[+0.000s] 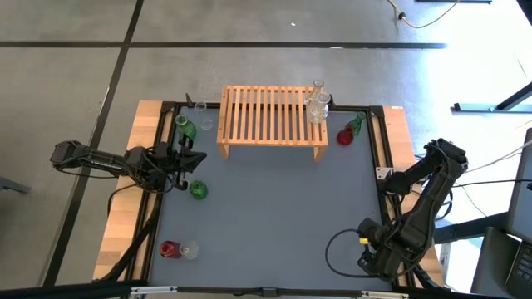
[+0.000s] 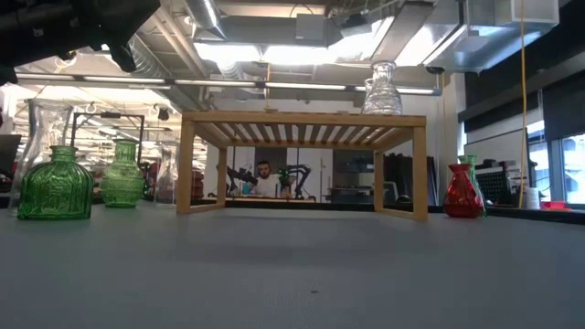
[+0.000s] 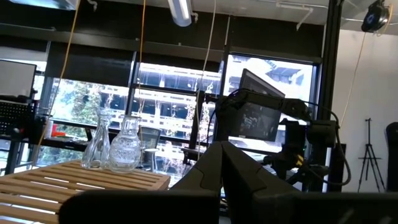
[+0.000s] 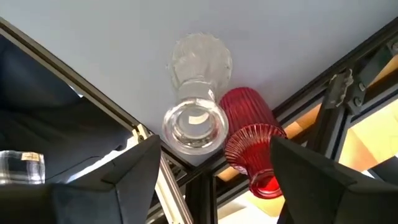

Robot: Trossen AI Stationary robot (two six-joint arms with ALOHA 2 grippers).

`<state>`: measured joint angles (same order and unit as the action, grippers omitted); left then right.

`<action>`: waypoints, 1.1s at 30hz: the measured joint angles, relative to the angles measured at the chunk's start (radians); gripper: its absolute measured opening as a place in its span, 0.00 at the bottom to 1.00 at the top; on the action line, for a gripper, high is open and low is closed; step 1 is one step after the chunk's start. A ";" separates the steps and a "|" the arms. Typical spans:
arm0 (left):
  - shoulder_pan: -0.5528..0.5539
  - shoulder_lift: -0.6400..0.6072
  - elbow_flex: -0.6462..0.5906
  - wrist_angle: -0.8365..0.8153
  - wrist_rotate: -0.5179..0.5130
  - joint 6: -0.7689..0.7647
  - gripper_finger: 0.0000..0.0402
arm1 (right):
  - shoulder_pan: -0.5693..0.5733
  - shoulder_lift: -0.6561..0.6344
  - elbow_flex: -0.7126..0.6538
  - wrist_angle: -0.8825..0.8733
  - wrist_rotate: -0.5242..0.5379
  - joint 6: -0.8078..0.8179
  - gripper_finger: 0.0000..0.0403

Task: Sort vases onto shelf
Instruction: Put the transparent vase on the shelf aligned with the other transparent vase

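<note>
**Left gripper clenched among green glass; shelf holds two clear vases**

The left gripper (image 1: 186,158) is clenched shut on nothing, above the table's left side. A squat green ribbed glass vase (image 1: 198,190) stands just beside it on the near side. A second green vase (image 1: 187,130) stands just beyond it, toward the low light-wood slatted shelf (image 1: 266,116). Two clear glass vases (image 1: 316,108) stand together on the shelf's far right corner, well apart from this gripper.

The right gripper (image 4: 211,149) waits at the table's near right edge, fingers spread wide and empty. Its camera looks across to a clear fluted vase (image 4: 196,124) and a red ribbed vase (image 4: 252,143) standing close together by the table frame.

The vases are probably light, rigid, slick and breakable. The ribbing should give some purchase. The narrow neck below the lip is likely the safest place to hold, with gentle pressure, and each should be kept upright and set square on the slats.

Every vase whose inside shows looks empty.
</note>
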<state>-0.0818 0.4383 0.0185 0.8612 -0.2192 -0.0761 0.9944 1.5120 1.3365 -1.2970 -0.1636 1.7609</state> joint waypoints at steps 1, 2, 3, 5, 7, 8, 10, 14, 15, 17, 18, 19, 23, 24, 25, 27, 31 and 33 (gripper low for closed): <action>0.000 0.000 0.000 0.000 0.000 0.000 0.01 | 0.000 0.000 0.000 0.001 0.003 0.000 0.71; 0.000 0.000 0.000 0.000 0.000 0.000 0.01 | 0.000 0.000 0.000 0.002 0.005 -0.003 0.71; 0.000 0.000 0.000 0.000 0.000 0.000 0.01 | 0.000 0.000 0.000 0.006 0.010 -0.007 0.71; 0.000 0.000 0.000 0.000 0.000 0.000 0.01 | 0.000 0.000 0.000 0.025 0.034 -0.015 0.71; 0.000 0.000 0.000 0.000 0.000 0.000 0.01 | 0.000 0.000 -0.001 0.029 0.067 -0.024 0.71; 0.000 0.000 0.000 0.000 0.000 0.000 0.01 | 0.000 0.000 -0.003 0.033 0.077 -0.034 0.71; 0.000 0.000 0.000 0.000 0.000 0.000 0.01 | 0.000 -0.002 -0.021 0.060 0.091 -0.041 0.71; 0.000 0.000 0.000 0.000 0.000 0.000 0.01 | 0.001 -0.002 -0.087 0.131 0.092 -0.063 0.71; 0.000 0.000 0.000 0.000 0.000 0.000 0.01 | 0.000 -0.002 -0.104 0.151 0.092 -0.074 0.71; 0.000 0.000 0.000 0.000 0.000 0.000 0.01 | 0.000 -0.002 -0.132 0.181 0.093 -0.095 0.71; 0.000 0.000 0.000 0.000 0.000 0.000 0.01 | 0.000 -0.001 -0.142 0.193 0.092 -0.102 0.71; 0.000 0.000 0.000 0.000 0.000 0.000 0.01 | 0.000 -0.001 -0.149 0.199 0.089 -0.111 0.71; 0.000 0.000 0.000 0.000 0.000 0.000 0.01 | 0.000 -0.001 -0.156 0.197 0.082 -0.112 0.71; 0.000 0.000 0.000 0.000 0.000 0.000 0.01 | 0.000 -0.001 -0.156 0.197 0.082 -0.112 0.71; 0.000 0.000 0.000 0.000 0.000 0.000 0.01 | 0.000 -0.001 -0.156 0.196 0.083 -0.112 0.71; 0.000 0.000 0.000 0.000 0.000 0.000 0.01 | 0.000 -0.001 -0.156 0.196 0.087 -0.112 0.71; 0.000 0.000 0.000 0.000 0.000 0.000 0.01 | 0.000 -0.001 -0.156 0.196 0.092 -0.112 0.71; 0.000 0.000 0.000 0.000 0.000 0.000 0.01 | 0.000 -0.001 -0.156 0.197 0.092 -0.112 0.71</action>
<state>-0.0814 0.4382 0.0185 0.8608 -0.2195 -0.0757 0.9947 1.5108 1.1809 -1.1004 -0.0719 1.6493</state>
